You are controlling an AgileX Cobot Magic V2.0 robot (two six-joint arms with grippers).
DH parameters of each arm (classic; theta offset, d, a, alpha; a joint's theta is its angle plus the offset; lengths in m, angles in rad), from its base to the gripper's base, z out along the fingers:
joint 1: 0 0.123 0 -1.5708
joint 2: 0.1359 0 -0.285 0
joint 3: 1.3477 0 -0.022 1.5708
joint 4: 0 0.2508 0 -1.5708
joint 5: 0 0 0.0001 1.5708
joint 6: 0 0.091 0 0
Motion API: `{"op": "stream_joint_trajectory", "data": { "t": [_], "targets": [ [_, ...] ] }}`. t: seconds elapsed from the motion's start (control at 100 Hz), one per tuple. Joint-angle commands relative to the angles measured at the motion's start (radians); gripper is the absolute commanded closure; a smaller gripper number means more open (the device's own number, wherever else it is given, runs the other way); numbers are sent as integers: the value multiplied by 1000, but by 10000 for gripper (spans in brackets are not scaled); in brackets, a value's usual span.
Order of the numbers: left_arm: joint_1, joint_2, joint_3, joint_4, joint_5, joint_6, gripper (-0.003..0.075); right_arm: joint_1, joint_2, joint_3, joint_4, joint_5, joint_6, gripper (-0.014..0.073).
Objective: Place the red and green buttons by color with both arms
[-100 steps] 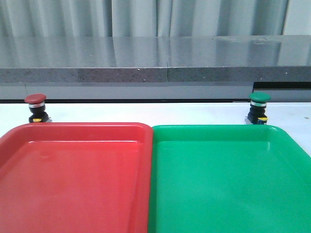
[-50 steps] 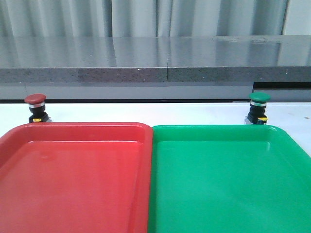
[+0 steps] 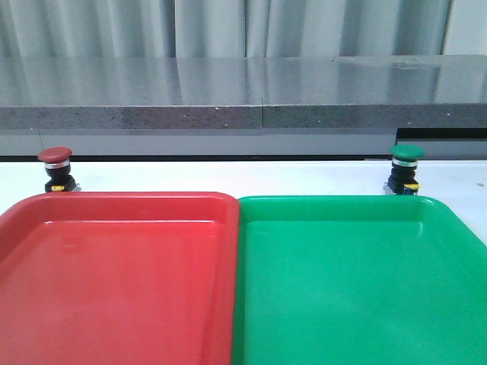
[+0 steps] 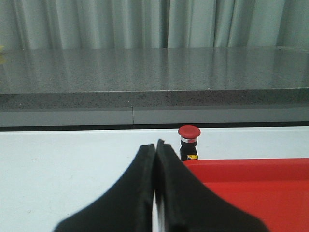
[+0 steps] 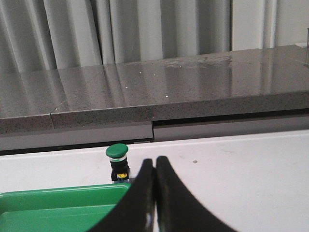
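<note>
Nothing has moved since the earlier frames; both buttons stand where they were. Nearest, the left gripper [image 4: 155, 193] and right gripper [image 5: 155, 198] each have fingers pressed together, pinching nothing. Ahead and slightly right of the left gripper, behind the red tray [image 4: 251, 166], stands one red button [image 4: 189, 142] on the white surface [image 4: 72, 164]. Ahead-left of the right gripper, behind the green tray [image 5: 58, 200], stands one green button [image 5: 117, 162]. Each looks light, rigid and top-heavy; the black body below the smooth cap seems the safer hold.
</note>
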Motion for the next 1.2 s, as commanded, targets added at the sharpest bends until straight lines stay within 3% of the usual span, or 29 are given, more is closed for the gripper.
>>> {"op": "stream_joint_trajectory", "data": {
  "t": [0.0, 0.18, 0.66, 0.71, 0.78, 0.9, 0.97, 1.04, 1.19],
  "targets": [
    [1, -24, -61, -15, -51, -3, 741, -3, -20, -18, -10, -87, -3, 657],
    [1, 48, -158, -33, 30, -4, 741, -3, -20, -18, -10, -87, -3, 657],
    [1, 357, -422, -74, 67, -8, 729, -3, -20, -18, -10, -87, -3, 657],
    [1, 393, -445, -74, 68, -8, 689, -3, -20, -18, -10, -87, -3, 657],
    [1, 443, -476, -74, 69, -8, 575, -3, -20, -18, -10, -87, -3, 657],
    [1, 521, -517, -74, 53, -8, 260, -3, -20, -18, -10, -87, -3, 657],
    [1, 561, -526, -74, 2, -8, 130, -3, -20, -18, -10, -87, -3, 657],
    [1, 596, -526, -74, -71, -8, 90, -3, -20, -18, -10, -87, -3, 657],
    [1, 676, -526, -93, -186, -14, 108, -3, -20, -18, -10, -87, -3, 657]
  ]
}}
